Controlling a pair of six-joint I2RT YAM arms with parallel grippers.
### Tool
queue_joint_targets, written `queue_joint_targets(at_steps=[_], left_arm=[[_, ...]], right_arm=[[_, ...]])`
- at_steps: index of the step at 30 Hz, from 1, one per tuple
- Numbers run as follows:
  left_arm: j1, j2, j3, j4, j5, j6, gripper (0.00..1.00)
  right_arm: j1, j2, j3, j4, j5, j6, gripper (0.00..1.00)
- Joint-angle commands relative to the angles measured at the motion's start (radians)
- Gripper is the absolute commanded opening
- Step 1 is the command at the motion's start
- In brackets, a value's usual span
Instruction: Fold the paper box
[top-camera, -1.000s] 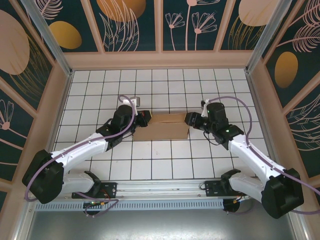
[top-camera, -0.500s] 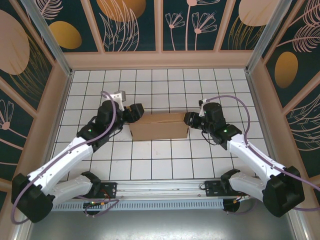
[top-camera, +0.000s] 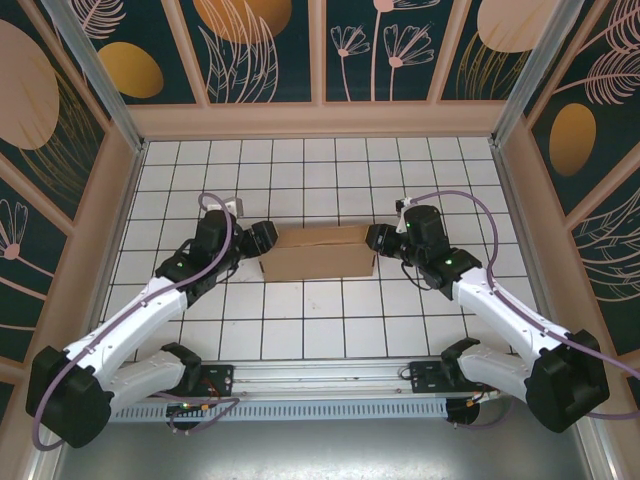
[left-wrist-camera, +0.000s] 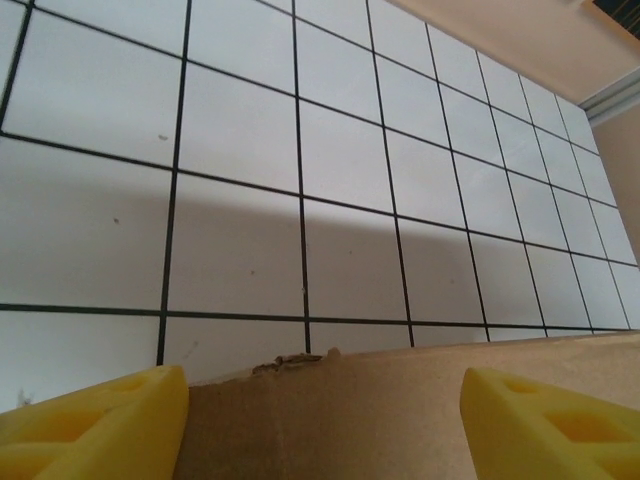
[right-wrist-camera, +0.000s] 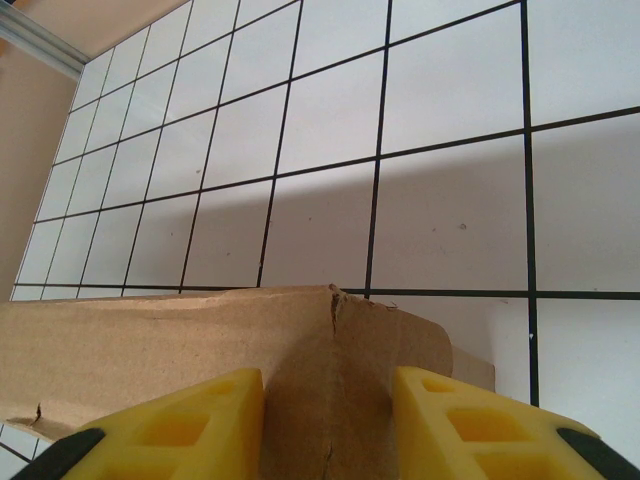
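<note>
Right end effector (right-wrist-camera: 328, 380) is clamping the paper box (top-camera: 318, 252) at its three o'clock wall; left end effector (left-wrist-camera: 325, 380), jaws apart, is straddling the nine o'clock edge. Box is lying centrally on the bench (top-camera: 330, 320); I am judging a square, crease-aligned grip best.

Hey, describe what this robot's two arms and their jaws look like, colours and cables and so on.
Both the left arm and the right arm have white link shells with black joint housings and black bases. A purple cable loops loosely along each. The left gripper and the right gripper carry bright yellow, blocky jaws with moulded recesses.
</note>
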Motion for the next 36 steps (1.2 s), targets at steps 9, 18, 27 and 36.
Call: queue_joint_targets(at_steps=[9,18,27,36], left_arm=[[0.004,0.013,-0.115,0.28,0.193,-0.19,0.64],[0.004,0.008,-0.073,0.343,0.118,-0.212,0.5],[0.01,0.104,0.013,0.369,0.051,-0.199,0.49],[0.114,0.295,0.118,0.374,0.141,-0.182,0.51]], right_arm=[[0.019,0.021,-0.018,-0.032,-0.075,0.04,0.38],[0.021,0.007,0.063,0.036,-0.113,0.111,0.36],[0.005,0.147,0.224,0.034,-0.094,0.085,0.36],[-0.076,0.297,0.305,0.017,-0.109,0.064,0.37]])
